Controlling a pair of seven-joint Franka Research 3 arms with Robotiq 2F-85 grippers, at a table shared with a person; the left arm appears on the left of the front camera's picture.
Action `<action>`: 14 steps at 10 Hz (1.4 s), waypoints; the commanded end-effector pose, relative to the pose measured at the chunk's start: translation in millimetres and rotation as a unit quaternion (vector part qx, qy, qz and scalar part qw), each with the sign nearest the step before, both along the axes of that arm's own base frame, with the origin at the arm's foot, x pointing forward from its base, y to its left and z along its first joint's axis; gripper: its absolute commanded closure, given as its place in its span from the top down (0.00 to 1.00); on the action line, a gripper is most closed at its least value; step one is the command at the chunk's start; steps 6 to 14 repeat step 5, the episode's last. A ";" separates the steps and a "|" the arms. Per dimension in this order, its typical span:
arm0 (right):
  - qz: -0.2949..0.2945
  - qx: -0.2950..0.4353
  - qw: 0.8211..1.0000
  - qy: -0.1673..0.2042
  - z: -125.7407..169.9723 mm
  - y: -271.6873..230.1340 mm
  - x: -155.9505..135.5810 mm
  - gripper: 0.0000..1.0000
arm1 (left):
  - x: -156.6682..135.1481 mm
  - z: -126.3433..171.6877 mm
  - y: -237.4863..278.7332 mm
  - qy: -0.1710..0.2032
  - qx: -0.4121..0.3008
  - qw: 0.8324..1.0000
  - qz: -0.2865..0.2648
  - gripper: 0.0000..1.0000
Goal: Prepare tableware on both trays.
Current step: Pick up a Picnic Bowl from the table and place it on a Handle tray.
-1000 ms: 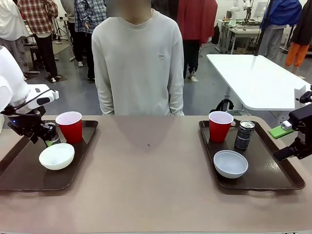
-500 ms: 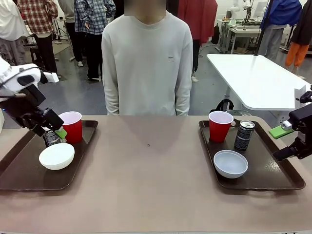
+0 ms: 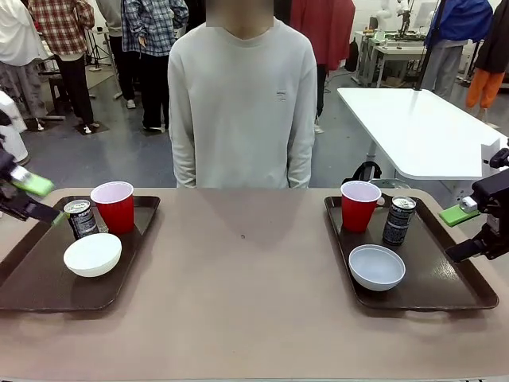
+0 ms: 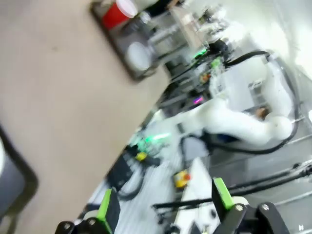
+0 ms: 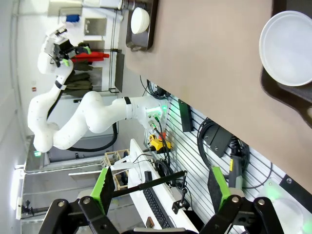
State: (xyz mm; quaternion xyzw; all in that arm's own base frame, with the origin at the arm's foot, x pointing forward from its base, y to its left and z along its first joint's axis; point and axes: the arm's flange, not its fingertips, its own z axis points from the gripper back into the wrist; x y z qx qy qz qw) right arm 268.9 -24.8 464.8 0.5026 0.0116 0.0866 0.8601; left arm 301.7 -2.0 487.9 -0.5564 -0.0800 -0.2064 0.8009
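Observation:
On the left tray (image 3: 40, 286) stand a red cup (image 3: 112, 205), a dark can (image 3: 81, 219) just left of it, and a white bowl (image 3: 93, 255) in front. My left gripper (image 3: 36, 200) hangs open at the picture's left edge, a short way left of the can and apart from it. The right tray (image 3: 445, 278) holds a red cup (image 3: 359, 205), a can (image 3: 398, 220) and a white bowl (image 3: 376, 267). My right gripper (image 3: 468, 232) is open over that tray's right rim, holding nothing. The blurred left wrist view has the left gripper (image 4: 163, 200) open too; so is the right gripper (image 5: 158, 183).
A person in a pale sweatshirt (image 3: 242, 103) stands at the far side of the table, hands out of sight. The tan tabletop (image 3: 242, 278) lies bare between the trays. A white table (image 3: 413, 127) stands behind on the right.
My left gripper has let go of the can, opened, and pulled back to the left edge. The can now stands free beside the red cup. The right arm has not moved.

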 end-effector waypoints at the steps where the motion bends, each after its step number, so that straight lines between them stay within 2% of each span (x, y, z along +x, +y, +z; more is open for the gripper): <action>1: 0.003 0.018 1.000 -0.007 -1.8 2.1 -0.4 1.00 | 15.3 -11.1 3.1 0.062 -0.040 0.996 0.040 1.00; 2: 0.003 0.018 1.000 -0.007 -1.8 2.1 -0.4 1.00 | 18.2 -15.9 -2.0 0.077 0.024 0.996 0.045 1.00; 3: 0.003 0.018 1.000 -0.007 -1.8 2.1 -0.4 1.00 | 2.9 -4.4 11.0 0.030 -0.040 0.999 0.020 1.00; 14: 0.003 0.018 1.000 -0.007 -1.8 2.1 -0.4 1.00 | 2.9 -4.4 11.0 0.030 -0.040 0.999 0.020 1.00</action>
